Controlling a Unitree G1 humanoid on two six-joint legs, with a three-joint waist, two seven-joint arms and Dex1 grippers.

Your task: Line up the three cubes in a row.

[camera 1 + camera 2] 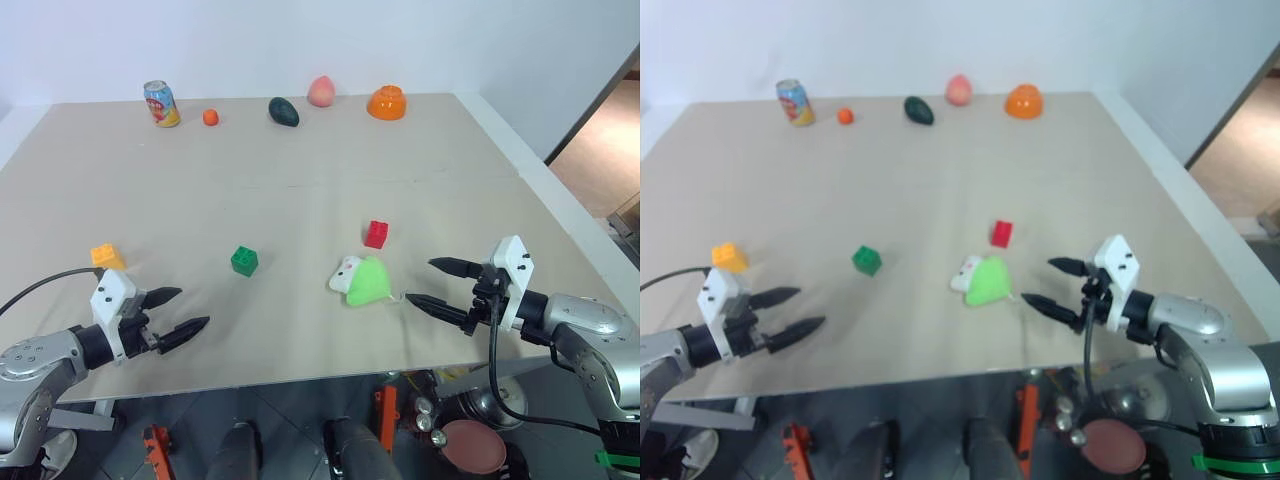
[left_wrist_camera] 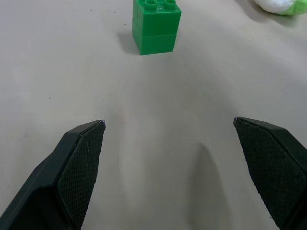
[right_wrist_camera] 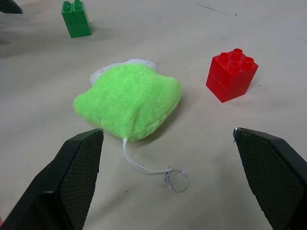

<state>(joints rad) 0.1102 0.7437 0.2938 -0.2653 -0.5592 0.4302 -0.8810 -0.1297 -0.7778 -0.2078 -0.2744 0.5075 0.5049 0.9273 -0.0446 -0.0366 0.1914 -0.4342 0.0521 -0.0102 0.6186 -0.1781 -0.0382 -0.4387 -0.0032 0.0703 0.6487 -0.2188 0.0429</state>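
Beige bench (image 1: 300, 190) against a white wall carries the yellow-orange cube (image 1: 107, 257) at 9 o'clock, green cube (image 1: 244, 261) centrally, red cube (image 1: 376, 234) toward 3 o'clock; left gripper (image 1: 183, 311) and right gripper (image 1: 433, 283) spread wide, empty.

- A lime-green plush toy (image 1: 364, 281) lies near the front of the table (image 1: 300, 190), with a white cord and key ring (image 3: 176, 180) trailing from it.
- Along the far edge stand a soda can (image 1: 161, 103), a small orange fruit (image 1: 210, 117), a dark avocado (image 1: 283, 111), a peach (image 1: 320, 91) and an orange bowl (image 1: 386, 102), upside down.
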